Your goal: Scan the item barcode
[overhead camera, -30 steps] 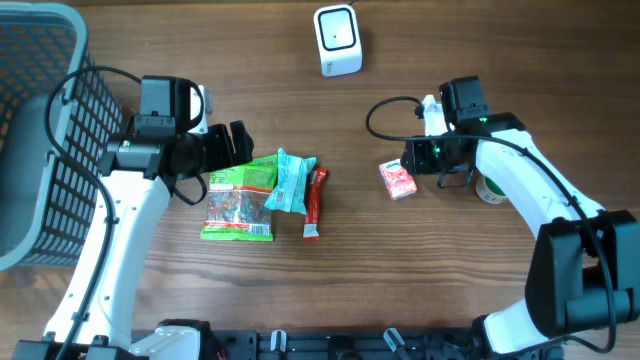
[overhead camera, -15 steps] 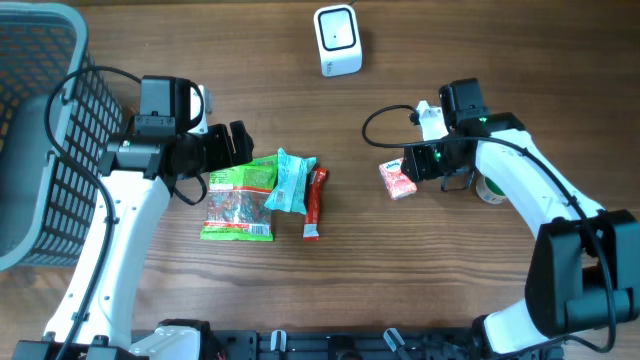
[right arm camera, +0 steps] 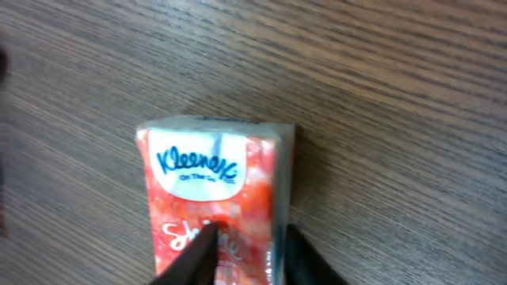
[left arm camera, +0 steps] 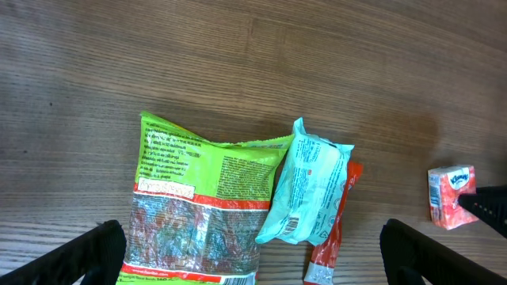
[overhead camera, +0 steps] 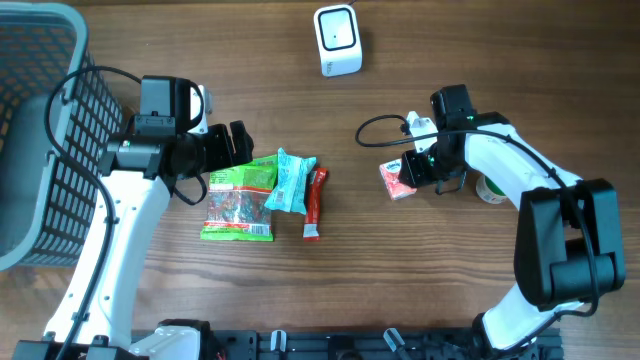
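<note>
**Item: tissue pack** [right arm camera: 214,182]

**Location.** Lay flat on the wooden table [overhead camera: 450,290], right of centre. It was well apart from the white scanner [overhead camera: 337,40] at the far edge and from the cluster of snack packets near the left arm.

**Appearance.** Small oblong pocket pack in clear film. Red-pink patterned face with a white badge carrying a blue Kleenex logo, and white script below it. Pale seam along the top and right edge. No barcode showed on the upward face, so it was presumably underneath or on a side.

**Handling (judged).** Very light, soft and squashy, and not fragile. The glossy film looked slippery, so a shallow pinch could slide off. The best hold would be across the narrow width, near one end, squeezing enough to dent the tissue. That would leave the broad faces free to turn toward the scanner.

**Right gripper** [right arm camera: 252,241]. Fingers stood close together at the pack's near right edge, one on the printed face and the other against the side. They were closing on the pack, which rested on the table.

**Left gripper** [overhead camera: 238,145]. Jaws spread wide and holding nothing, over the green snack bag [overhead camera: 238,205], light-blue packet [overhead camera: 290,182] and red stick sachet [overhead camera: 314,205].
</note>
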You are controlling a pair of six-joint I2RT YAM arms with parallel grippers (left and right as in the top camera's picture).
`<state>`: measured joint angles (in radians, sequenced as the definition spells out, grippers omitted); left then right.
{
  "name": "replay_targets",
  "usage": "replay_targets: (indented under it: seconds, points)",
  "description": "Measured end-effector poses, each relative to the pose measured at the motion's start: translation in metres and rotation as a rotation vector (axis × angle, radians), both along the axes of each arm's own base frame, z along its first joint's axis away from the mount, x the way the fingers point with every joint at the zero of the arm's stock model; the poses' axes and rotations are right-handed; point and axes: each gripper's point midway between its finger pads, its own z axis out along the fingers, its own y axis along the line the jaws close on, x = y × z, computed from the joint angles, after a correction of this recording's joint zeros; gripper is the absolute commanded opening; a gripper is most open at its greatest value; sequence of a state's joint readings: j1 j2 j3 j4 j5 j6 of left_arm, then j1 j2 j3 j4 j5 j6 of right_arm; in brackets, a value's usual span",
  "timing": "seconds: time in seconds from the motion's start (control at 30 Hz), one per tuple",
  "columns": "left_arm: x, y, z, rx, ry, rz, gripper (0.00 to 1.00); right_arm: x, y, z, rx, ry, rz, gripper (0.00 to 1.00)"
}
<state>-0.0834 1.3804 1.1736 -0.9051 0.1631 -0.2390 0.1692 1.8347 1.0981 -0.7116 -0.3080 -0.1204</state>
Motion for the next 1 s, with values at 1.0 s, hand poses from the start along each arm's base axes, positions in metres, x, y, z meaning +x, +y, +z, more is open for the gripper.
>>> replay_targets:
  seconds: [1.0]
  points:
    - [0.0, 0.0, 0.0, 0.0, 0.0, 0.0, 1.0, 0.015, 0.017, 0.141, 0.197, -0.29, -0.161, 0.04]
